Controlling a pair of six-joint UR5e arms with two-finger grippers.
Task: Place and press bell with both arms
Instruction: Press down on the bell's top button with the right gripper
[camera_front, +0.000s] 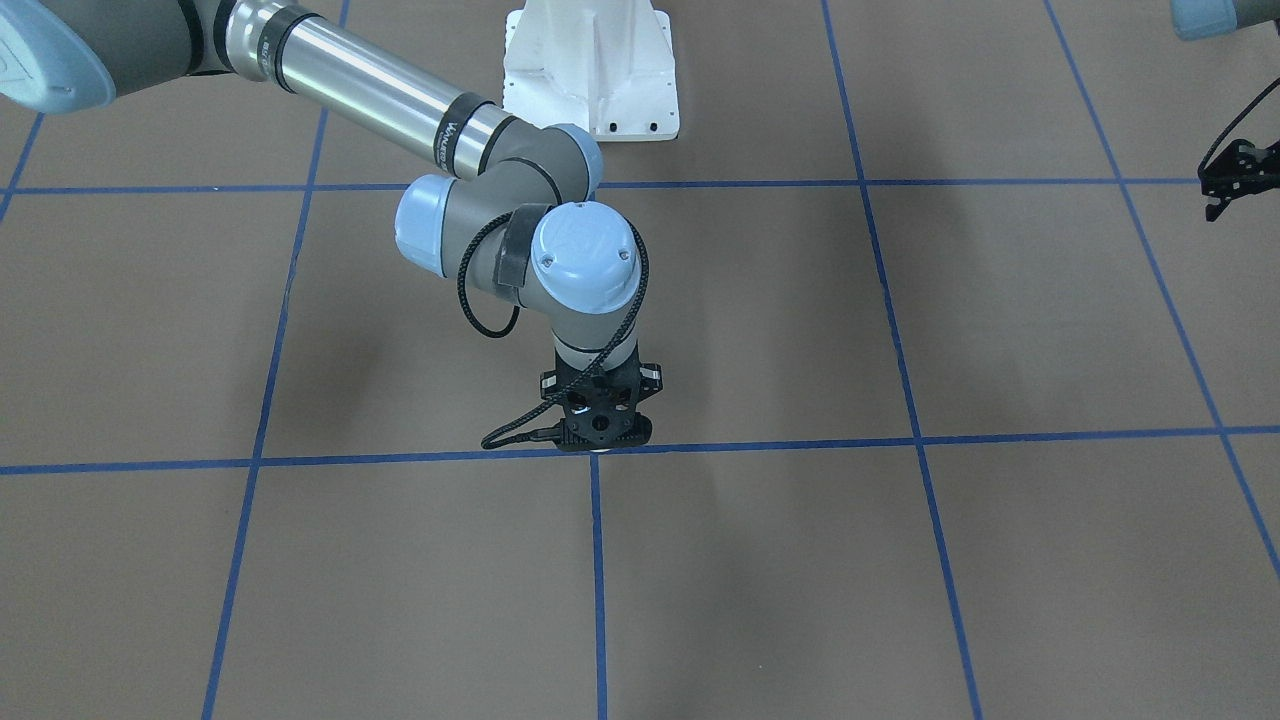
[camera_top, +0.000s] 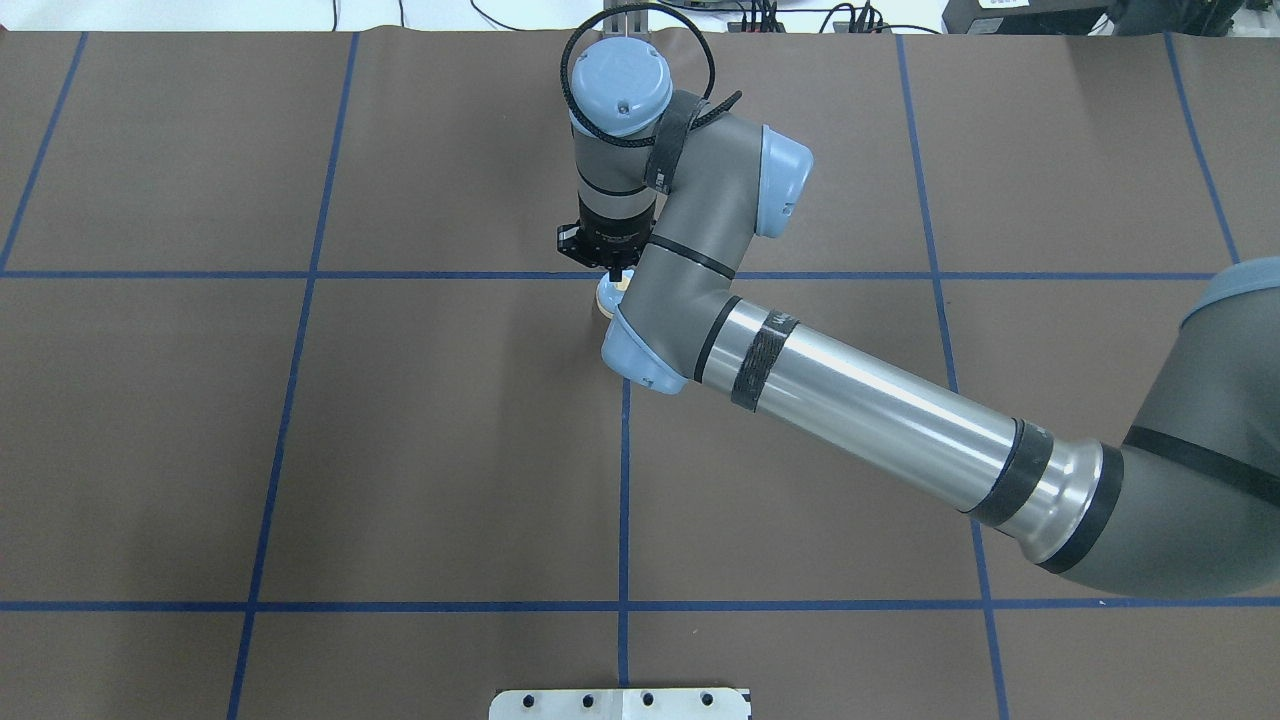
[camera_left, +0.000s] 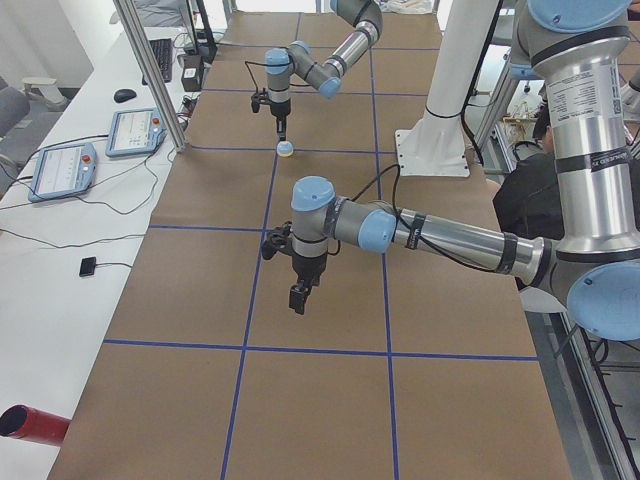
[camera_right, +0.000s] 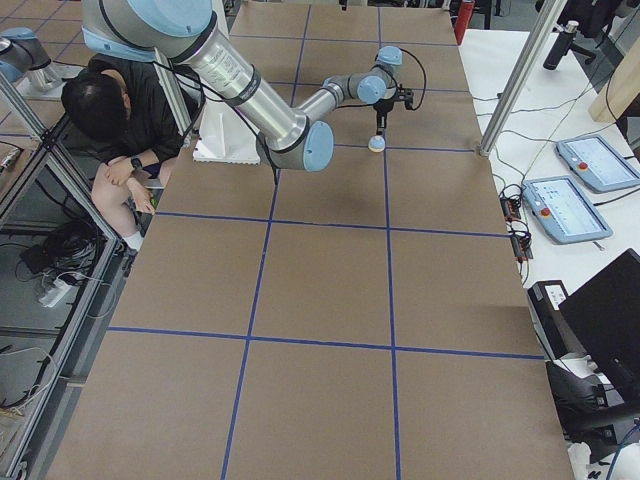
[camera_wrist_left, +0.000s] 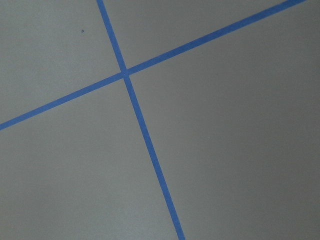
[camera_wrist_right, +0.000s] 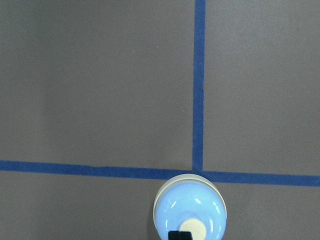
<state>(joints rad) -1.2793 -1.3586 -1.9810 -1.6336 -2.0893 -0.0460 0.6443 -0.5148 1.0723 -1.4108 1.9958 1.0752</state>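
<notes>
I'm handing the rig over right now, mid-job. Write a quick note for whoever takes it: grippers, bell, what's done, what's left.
Right gripper: shut, fingertips together directly over the button of the bell; I cannot tell if they touch.
Left gripper: hovers over bare table, far from the bell; open.
Bell: upright by a blue tape crossing, not gripped.
Done: bell placed.
Left: right arm's press if not made, then the left arm's.

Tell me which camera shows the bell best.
Right wrist-mounted view: the bell sits close, dome and button clear. Overhead shows a sliver; the side views show it tiny; the others hardly or not at all.
</notes>
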